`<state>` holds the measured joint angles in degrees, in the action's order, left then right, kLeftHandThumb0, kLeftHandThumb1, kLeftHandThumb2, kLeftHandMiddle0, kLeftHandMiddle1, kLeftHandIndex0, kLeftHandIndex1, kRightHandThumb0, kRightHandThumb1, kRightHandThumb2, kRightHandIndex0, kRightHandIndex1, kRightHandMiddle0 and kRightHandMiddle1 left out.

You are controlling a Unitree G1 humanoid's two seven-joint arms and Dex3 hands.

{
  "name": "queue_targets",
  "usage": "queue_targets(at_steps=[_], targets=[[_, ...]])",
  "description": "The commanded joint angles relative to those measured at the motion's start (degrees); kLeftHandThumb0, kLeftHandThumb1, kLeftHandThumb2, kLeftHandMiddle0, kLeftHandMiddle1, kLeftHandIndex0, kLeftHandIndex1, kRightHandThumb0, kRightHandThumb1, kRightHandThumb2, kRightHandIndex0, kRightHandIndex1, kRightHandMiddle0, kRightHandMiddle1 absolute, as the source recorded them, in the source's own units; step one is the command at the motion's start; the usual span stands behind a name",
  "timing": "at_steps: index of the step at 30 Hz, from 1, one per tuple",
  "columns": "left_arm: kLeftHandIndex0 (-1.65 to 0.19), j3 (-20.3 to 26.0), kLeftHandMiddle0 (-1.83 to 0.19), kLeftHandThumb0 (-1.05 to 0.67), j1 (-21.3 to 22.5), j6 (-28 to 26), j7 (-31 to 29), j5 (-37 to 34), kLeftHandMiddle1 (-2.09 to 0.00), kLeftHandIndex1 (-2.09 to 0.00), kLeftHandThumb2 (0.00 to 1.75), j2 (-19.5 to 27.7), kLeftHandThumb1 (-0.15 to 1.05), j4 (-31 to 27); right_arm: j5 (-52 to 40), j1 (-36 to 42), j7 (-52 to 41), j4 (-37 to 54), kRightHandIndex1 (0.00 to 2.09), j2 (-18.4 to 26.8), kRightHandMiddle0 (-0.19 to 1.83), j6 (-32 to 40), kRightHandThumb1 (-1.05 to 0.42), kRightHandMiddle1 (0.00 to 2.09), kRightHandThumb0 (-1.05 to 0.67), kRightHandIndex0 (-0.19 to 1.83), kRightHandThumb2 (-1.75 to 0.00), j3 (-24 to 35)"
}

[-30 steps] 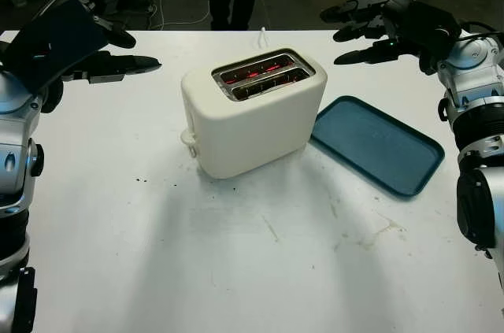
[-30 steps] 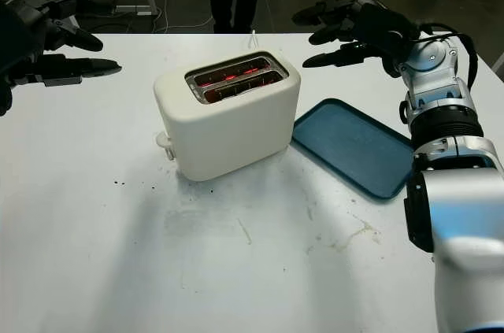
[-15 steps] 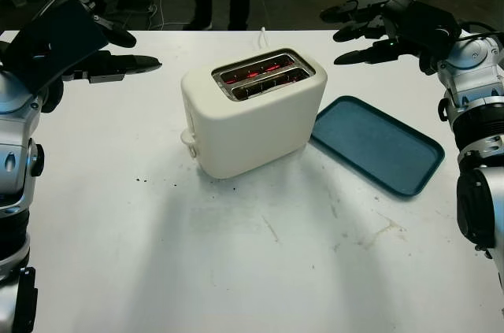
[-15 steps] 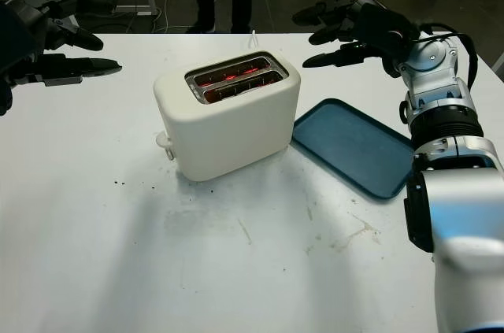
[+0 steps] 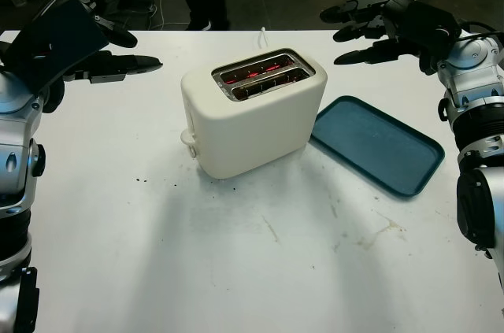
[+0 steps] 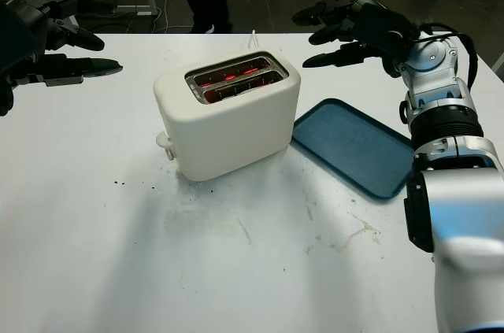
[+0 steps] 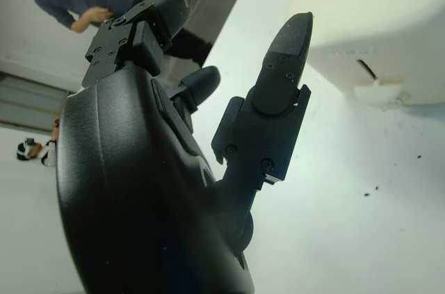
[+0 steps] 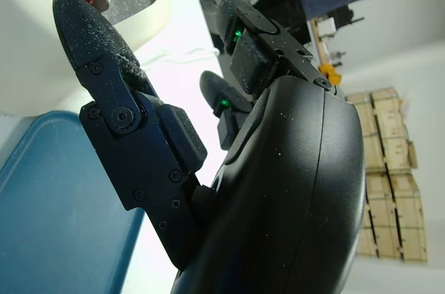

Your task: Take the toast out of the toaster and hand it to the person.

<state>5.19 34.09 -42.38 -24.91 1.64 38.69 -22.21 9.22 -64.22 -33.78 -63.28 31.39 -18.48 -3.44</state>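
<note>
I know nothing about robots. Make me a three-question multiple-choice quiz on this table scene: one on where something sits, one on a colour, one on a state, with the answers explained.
1. Where is the tray relative to the toaster?
A. Beside it, on the side of the robot's right arm
B. On top of it
C. Between the toaster and the robot's left arm

2. What colour is the toaster's body?
A. Red
B. Cream white
C. Black

3. What are the left hand and right hand doing?
A. Both grip toast
B. One presses the toaster's lever
C. Both are open, raised at either side of the toaster

Answers:
1. A, the blue tray lies flat on the table next to the toaster, towards the right arm.
2. B, the shell is cream white; only the slots glow red inside.
3. C, each hand holds nothing and touches nothing.
</note>
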Motion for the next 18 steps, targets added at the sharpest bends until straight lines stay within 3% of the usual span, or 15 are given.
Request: queue_targets(at_steps=[1,18], targets=[[-0.10,0.2,0.00,-0.31,0.4,1.1,0.5,0.0,-1.31,-0.85,0.00,0.0,0.79,0.1,-0.4,-0.5,-0.1,0.8,0.58,0.2,0.61,0.1,-0.71,0.00,-0.78,0.36,0.00,0.3],[-0.09,0.7,0.00,-0.32,0.1,0.3,0.5,-0.3,-1.29,-0.85,0.00,-0.1,0.80,-0.4,-0.4,-0.4,0.0,0.9,0.56,0.1,0.61,0.0,-0.71,0.00,-0.76,0.37,0.00,0.3]])
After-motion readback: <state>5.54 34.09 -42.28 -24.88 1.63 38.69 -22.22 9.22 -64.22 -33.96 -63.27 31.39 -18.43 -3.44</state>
